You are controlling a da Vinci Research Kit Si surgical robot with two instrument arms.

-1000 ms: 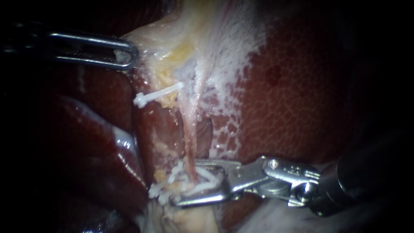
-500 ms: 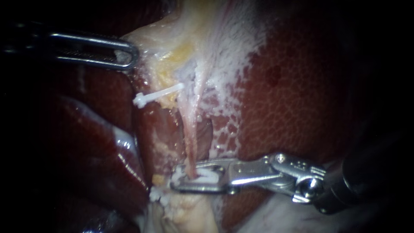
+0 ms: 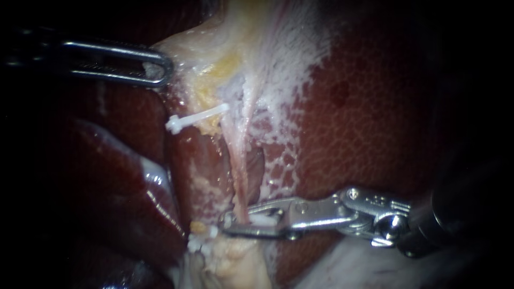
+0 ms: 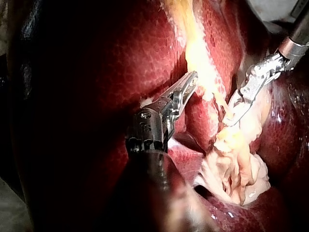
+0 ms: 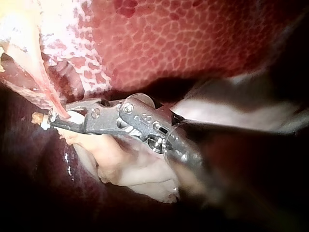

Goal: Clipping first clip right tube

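A thin pink tube (image 3: 239, 160) runs down from the pale yellow tissue (image 3: 214, 64) into the jaws of my right instrument (image 3: 230, 223). Those jaws lie nearly together across the tube, shut on a white clip (image 3: 261, 219) that wraps it. The right wrist view shows the same hold: my right instrument (image 5: 50, 121) has the tube (image 5: 52, 104) entering its tip. Higher up, another white clip (image 3: 195, 116) sits crosswise to the left of the tube. My left instrument (image 3: 160, 68) is shut on the edge of the pale tissue, as the left wrist view shows for my left instrument (image 4: 190, 79).
Dark red liver (image 3: 364, 118) with a white webbed film fills the right side, and a glossy lobe (image 3: 134, 187) lies at lower left. A lump of pale fatty tissue (image 3: 235, 262) hangs below the right jaws. My right instrument's shaft (image 3: 466, 214) comes in from the lower right.
My right instrument's jaws have closed down, squeezing the white clip flat around the tube, and drawn slightly to the right. My left instrument has held still.
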